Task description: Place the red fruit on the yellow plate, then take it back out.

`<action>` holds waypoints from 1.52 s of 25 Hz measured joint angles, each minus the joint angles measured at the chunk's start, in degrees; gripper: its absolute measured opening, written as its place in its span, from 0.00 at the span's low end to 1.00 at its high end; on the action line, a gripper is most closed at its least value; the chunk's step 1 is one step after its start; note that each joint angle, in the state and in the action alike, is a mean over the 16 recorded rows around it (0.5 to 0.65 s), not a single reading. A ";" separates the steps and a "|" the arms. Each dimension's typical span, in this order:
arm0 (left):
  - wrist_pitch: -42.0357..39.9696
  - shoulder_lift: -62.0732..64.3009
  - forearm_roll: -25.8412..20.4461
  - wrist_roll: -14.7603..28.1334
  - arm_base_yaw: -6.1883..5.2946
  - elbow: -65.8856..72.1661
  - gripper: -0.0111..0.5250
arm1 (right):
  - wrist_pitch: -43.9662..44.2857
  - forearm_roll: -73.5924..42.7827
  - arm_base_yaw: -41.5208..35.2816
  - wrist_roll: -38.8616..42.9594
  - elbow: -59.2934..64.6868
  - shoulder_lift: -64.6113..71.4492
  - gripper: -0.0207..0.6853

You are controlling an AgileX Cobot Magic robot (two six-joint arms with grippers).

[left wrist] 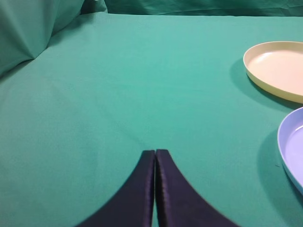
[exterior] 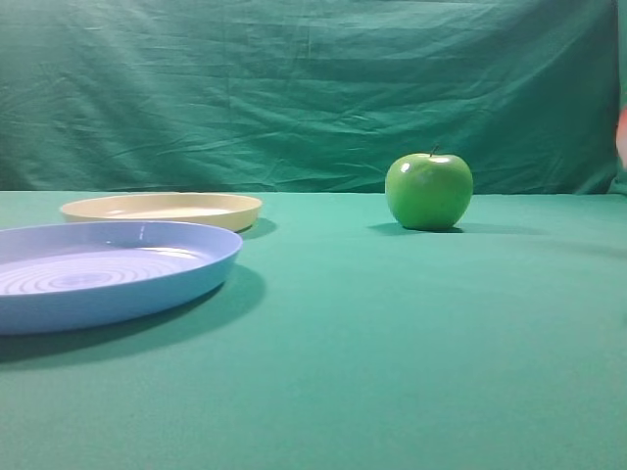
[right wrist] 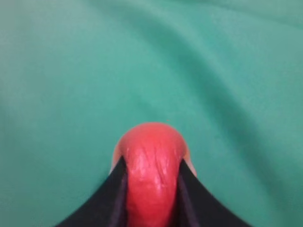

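The red fruit (right wrist: 151, 165) sits squeezed between the two dark fingers of my right gripper (right wrist: 151, 172), held above the green cloth. In the exterior high view only a reddish sliver of the red fruit (exterior: 622, 137) shows at the far right edge, and the right gripper itself is out of sight there. The yellow plate (exterior: 162, 209) lies at the back left with nothing in it; in the left wrist view the yellow plate (left wrist: 277, 68) is at the upper right. My left gripper (left wrist: 155, 152) is shut with nothing between its fingers, over bare cloth.
A larger light-blue plate (exterior: 98, 274) with concentric rings lies in front of the yellow one, and the light-blue plate (left wrist: 291, 146) shows at the right of the left wrist view. A shiny green apple (exterior: 428, 191) stands right of centre. A green backdrop hangs behind.
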 joint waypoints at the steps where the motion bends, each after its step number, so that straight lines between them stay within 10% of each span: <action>1: 0.00 0.00 0.00 0.00 0.00 0.00 0.02 | -0.56 0.08 0.00 0.03 0.10 0.82 0.37; 16: 0.00 0.00 0.00 0.00 0.00 0.00 0.02 | 1.97 -0.13 0.00 0.39 -3.11 0.33 0.84; 31: 0.00 0.00 0.00 0.00 0.00 0.00 0.02 | 22.18 -2.81 0.00 0.72 -13.38 -22.81 0.15; 38: 0.00 0.00 0.00 0.00 0.00 0.00 0.02 | 26.89 -2.75 0.00 1.27 -13.70 -35.93 0.03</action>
